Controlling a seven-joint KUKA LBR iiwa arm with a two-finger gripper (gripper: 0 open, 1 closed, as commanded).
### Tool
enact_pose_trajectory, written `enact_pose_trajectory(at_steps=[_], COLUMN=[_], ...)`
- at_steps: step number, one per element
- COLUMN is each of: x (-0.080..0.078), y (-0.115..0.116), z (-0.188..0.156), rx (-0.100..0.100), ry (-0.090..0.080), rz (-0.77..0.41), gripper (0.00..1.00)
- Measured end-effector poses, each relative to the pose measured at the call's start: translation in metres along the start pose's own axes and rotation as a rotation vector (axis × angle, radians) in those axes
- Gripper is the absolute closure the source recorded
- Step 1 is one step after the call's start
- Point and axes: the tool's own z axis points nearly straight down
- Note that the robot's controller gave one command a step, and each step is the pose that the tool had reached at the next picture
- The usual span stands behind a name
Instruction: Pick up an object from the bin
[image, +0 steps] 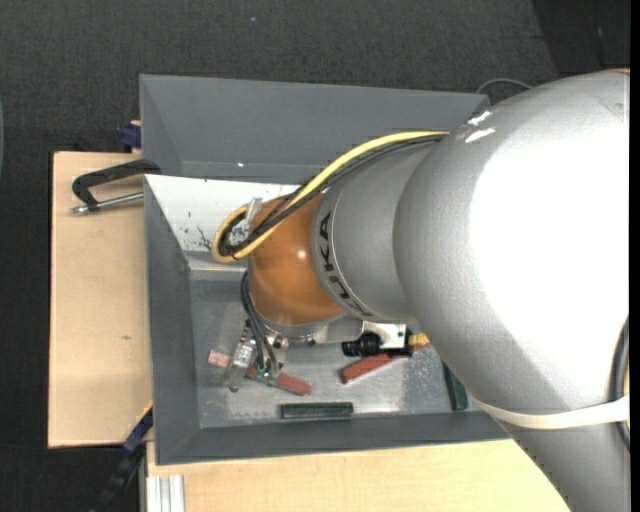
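Note:
My gripper (252, 362) reaches down below the orange wrist cover to the bin floor at the front left. A small pinkish-brown block (215, 357) lies just to its left, close to or touching it. A reddish-brown stick (293, 384) lies just to its right on the floor. In front of these, a dark green flat bar (316, 409) rests along the bin's near wall. Whether anything is between the jaws is hidden.
A small black and white fitting of my own tool and a red-brown strip (362, 368) are right of the gripper. A dark green thing (455, 388) leans at the front right corner. The big arm covers the bin's right and rear floor.

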Motion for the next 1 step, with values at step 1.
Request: enact_pose_trajectory(at_steps=[1], x=[0.0014], y=[-0.0012], z=[-0.0191], rx=[0.004], ry=[0.004], rz=[0.0], gripper=[1.0])
